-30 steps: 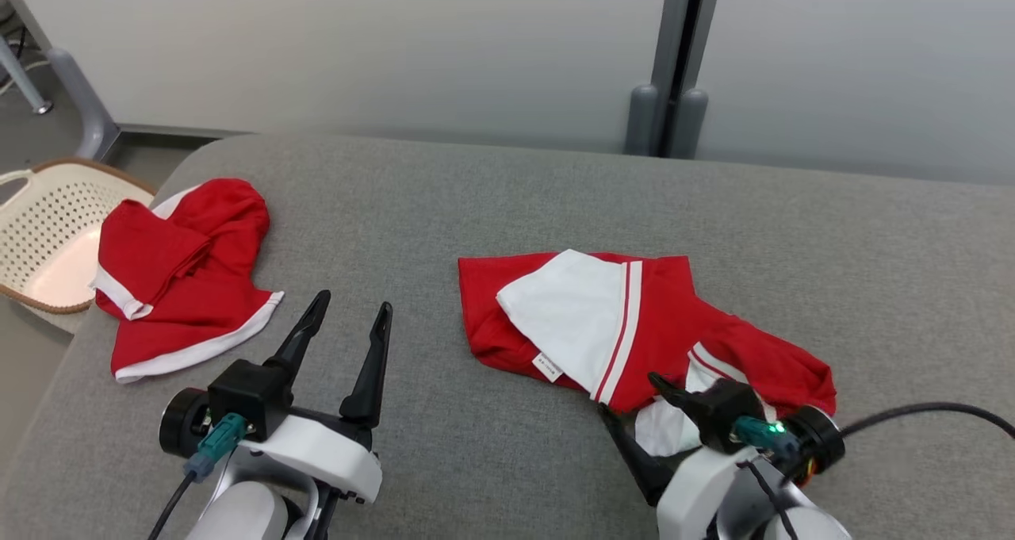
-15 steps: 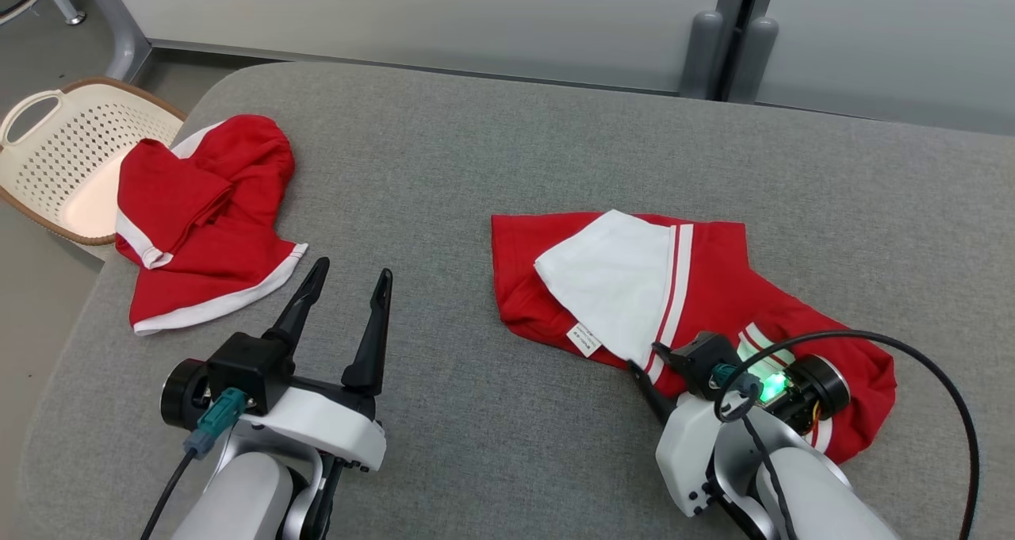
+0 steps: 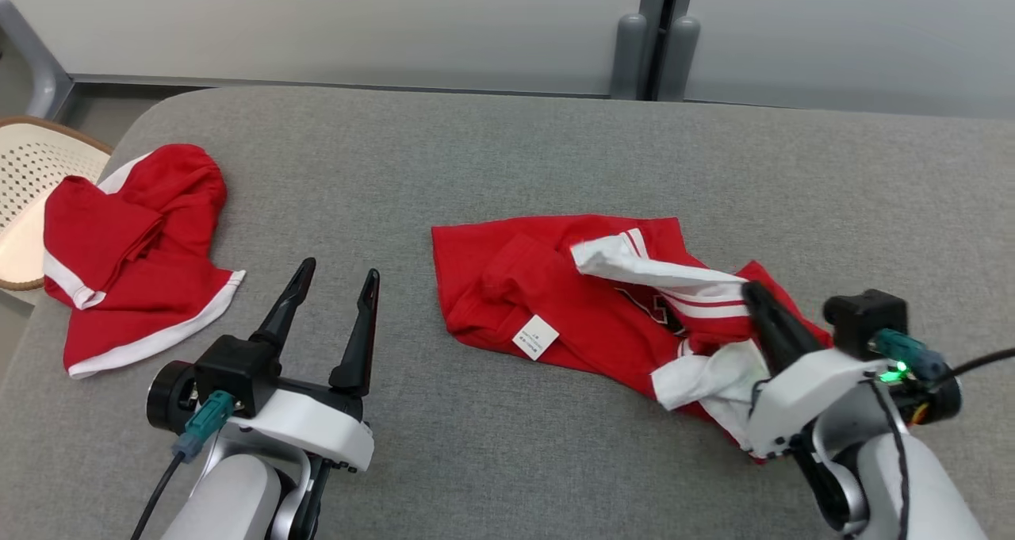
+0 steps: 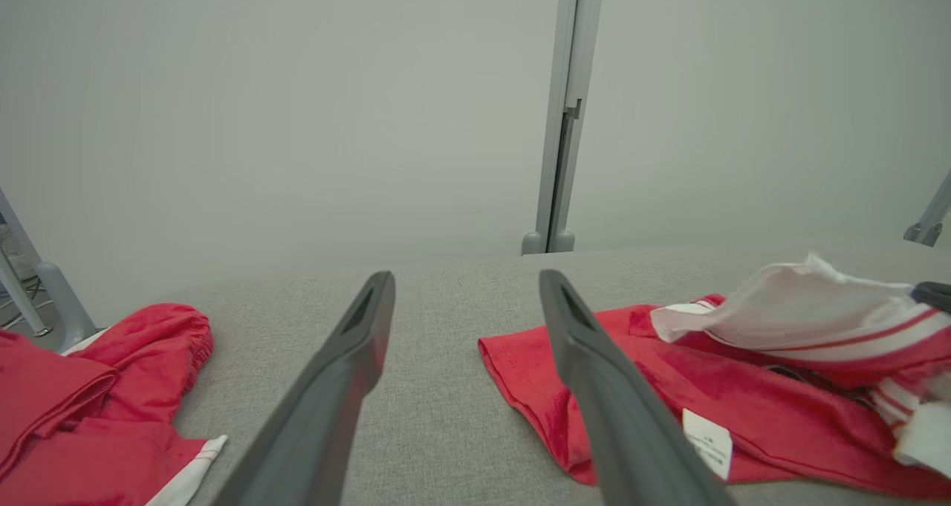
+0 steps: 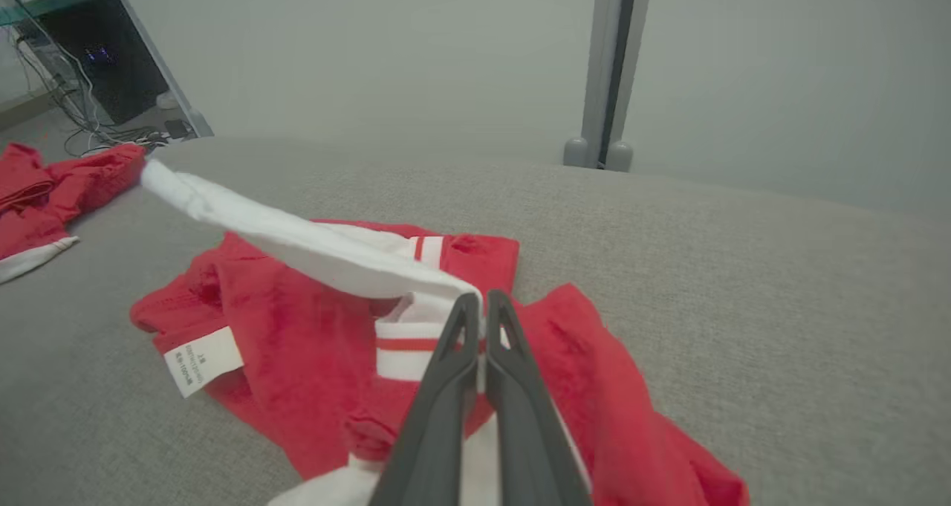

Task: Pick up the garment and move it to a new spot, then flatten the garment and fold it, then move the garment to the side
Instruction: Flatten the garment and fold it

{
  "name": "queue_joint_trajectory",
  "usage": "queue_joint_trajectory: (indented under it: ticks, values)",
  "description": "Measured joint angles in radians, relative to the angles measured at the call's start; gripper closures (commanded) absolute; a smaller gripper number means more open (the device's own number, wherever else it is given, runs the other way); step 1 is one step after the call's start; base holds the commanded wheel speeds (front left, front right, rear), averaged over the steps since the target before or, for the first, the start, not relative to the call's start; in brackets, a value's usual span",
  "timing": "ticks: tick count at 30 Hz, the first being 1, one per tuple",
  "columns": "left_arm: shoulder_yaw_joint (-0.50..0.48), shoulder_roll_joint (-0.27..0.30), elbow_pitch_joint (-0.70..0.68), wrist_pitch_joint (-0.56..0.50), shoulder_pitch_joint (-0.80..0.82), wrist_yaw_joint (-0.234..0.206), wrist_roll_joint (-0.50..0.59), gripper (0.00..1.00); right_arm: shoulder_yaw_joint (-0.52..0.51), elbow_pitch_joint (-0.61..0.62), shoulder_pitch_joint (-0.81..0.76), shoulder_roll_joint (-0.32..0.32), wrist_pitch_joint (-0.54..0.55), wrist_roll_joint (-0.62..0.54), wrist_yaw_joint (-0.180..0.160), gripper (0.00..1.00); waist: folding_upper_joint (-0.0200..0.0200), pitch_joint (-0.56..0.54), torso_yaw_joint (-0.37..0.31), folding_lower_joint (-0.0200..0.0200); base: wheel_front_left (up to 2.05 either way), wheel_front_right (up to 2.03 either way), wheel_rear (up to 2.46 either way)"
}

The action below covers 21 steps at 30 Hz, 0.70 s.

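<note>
the crumpled red-and-white fabric garment point(image 3: 555, 286) lies on the grey cloth-covered surface point(image 3: 476, 151), right of centre and toward the near side. it is bunched rather than flat, and a small white label point(image 3: 535, 336) shows on its near left part. the right gripper point(image 3: 753, 294) has its two dark fingers pinched together on the garment's white, red-striped band at the right end. in the right wrist view the band rises off the red cloth up to the fingertips, so that edge is lifted while the rest of the garment rests on the surface. the left gripper point(image 3: 338, 270) hovers to the left of the garment, apart from it, fingers spread wide and holding nothing. further left lie a second red garment with white trim point(image 3: 135, 270) and, at the surface's left edge, a cream perforated basket point(image 3: 32, 159). as i judge it, the flattening is under way: the right gripper is pulling the folded-over white band out to the right, but folding the garment and moving it aside remain.
</note>
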<state>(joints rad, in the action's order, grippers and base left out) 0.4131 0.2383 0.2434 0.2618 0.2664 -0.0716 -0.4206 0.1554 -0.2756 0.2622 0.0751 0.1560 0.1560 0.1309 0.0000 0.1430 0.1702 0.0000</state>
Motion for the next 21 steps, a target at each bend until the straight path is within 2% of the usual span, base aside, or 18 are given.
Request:
queue_joint_trajectory:
  ticks: [7, 9, 11, 13, 16, 17, 19, 21]
  values:
    - [-0.015, 0.011, -0.011, 0.001, -0.012, -0.002, 0.000, 0.00, -0.257, 0.059, -0.112, -0.022, 0.018, 0.051, 0.000, 1.00, 0.0000, 0.018, -0.044, 0.0000, 0.00, 0.00, 0.00]
    - [-0.020, 0.013, -0.015, 0.001, -0.013, -0.005, 0.000, 0.00, -0.317, 0.051, -0.130, -0.024, 0.017, 0.125, 0.000, 1.00, 0.0000, 0.024, -0.051, 0.0000, 0.00, 0.00, 0.00]
    - [-0.022, 0.014, -0.016, 0.001, -0.013, -0.007, 0.000, 0.00, -0.362, 0.025, -0.145, -0.025, 0.013, 0.172, 0.000, 1.00, 0.0000, 0.028, -0.057, 0.0000, 0.00, 0.00, 0.00]
    - [-0.025, 0.017, -0.017, 0.001, -0.014, -0.009, 0.000, 0.00, -0.399, -0.012, -0.152, -0.025, 0.000, 0.279, 0.000, 1.00, 0.0000, 0.030, -0.061, 0.0000, 0.00, 0.00, 0.00]
    - [-0.027, 0.022, -0.019, 0.001, -0.014, -0.009, 0.000, 0.00, -0.428, -0.056, -0.159, -0.025, -0.028, 0.305, 0.000, 1.00, 0.0000, 0.031, -0.064, 0.0000, 0.00, 0.00, 0.00]
    - [-0.028, 0.024, -0.020, 0.001, -0.014, -0.009, 0.000, 0.00, -0.425, -0.064, -0.158, -0.025, -0.035, 0.310, 0.000, 0.75, 0.0000, 0.031, -0.066, 0.0000, 0.00, 0.00, 0.00]
    - [-0.030, 0.025, -0.021, 0.001, -0.014, -0.010, 0.000, 0.00, -0.408, -0.063, -0.155, -0.025, -0.059, 0.297, 0.000, 0.00, 0.0000, 0.032, -0.068, 0.0000, 0.00, 0.00, 0.00]
    - [-0.035, 0.029, -0.022, 0.001, -0.015, -0.014, -0.002, 0.00, -0.389, -0.045, -0.146, -0.025, -0.090, 0.301, 0.000, 0.00, 0.0000, 0.032, -0.072, 0.0000, 0.00, 0.00, 0.00]
